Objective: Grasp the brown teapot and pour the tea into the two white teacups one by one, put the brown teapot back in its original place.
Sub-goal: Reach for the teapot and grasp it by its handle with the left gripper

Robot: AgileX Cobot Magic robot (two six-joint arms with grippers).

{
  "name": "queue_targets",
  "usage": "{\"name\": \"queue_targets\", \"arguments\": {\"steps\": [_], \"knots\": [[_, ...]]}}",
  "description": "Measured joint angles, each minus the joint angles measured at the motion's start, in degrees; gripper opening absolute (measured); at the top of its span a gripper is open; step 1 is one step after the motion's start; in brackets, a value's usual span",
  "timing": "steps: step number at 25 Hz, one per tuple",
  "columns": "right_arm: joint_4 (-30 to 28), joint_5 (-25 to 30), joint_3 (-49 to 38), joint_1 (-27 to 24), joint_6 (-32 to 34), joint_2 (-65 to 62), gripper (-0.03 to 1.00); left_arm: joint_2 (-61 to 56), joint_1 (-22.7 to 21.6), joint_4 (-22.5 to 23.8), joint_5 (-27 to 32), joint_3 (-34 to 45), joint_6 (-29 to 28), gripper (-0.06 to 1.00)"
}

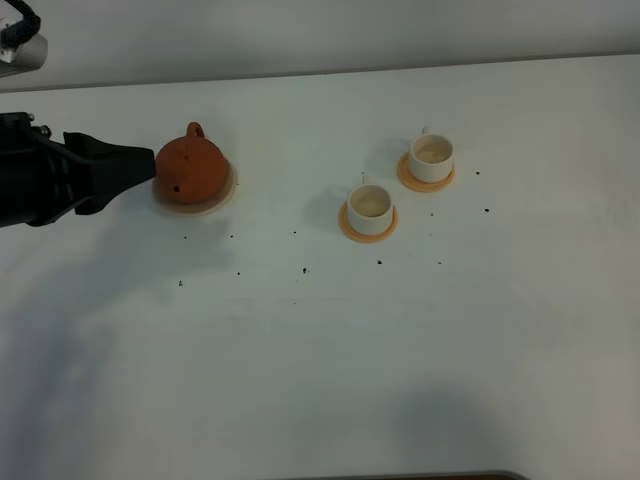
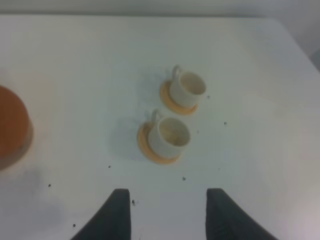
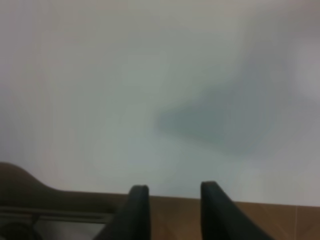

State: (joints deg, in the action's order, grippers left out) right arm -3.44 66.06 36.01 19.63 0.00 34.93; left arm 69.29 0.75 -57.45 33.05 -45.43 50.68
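Observation:
The brown teapot (image 1: 190, 168) stands upright on its pale beige saucer (image 1: 226, 194) at the left of the table. My left gripper (image 1: 140, 166) is just left of the teapot; in the left wrist view it (image 2: 167, 192) is open and empty, with the teapot (image 2: 12, 125) to one side. The two white teacups (image 1: 371, 205) (image 1: 432, 156) sit on orange-tan coasters to the right and also show in the left wrist view (image 2: 174, 135) (image 2: 187, 89). My right gripper (image 3: 170, 187) is open and empty over the table edge, out of the high view.
Small dark specks (image 1: 305, 269) lie scattered on the white table (image 1: 320, 350) between the teapot and the cups. The right wrist view shows the table's edge and brown floor (image 3: 280, 222) beyond it.

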Motion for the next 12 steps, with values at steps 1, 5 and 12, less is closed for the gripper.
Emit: {"name": "queue_targets", "arguments": {"steps": [1, 5, 12], "knots": [[0.1, 0.2, -1.2, 0.0, 0.0, -2.3, 0.24, 0.8, 0.0, 0.0, 0.0, 0.0, 0.0, 0.35], [1.4, 0.1, -4.8, 0.0, -2.0, -10.4, 0.24, 4.0, 0.0, 0.0, 0.0, 0.0, 0.0, 0.35], [5.1, -3.3, -7.3, 0.0, -6.4, -18.7, 0.24, 5.8, 0.0, 0.5, 0.0, 0.0, 0.0, 0.35]]}}
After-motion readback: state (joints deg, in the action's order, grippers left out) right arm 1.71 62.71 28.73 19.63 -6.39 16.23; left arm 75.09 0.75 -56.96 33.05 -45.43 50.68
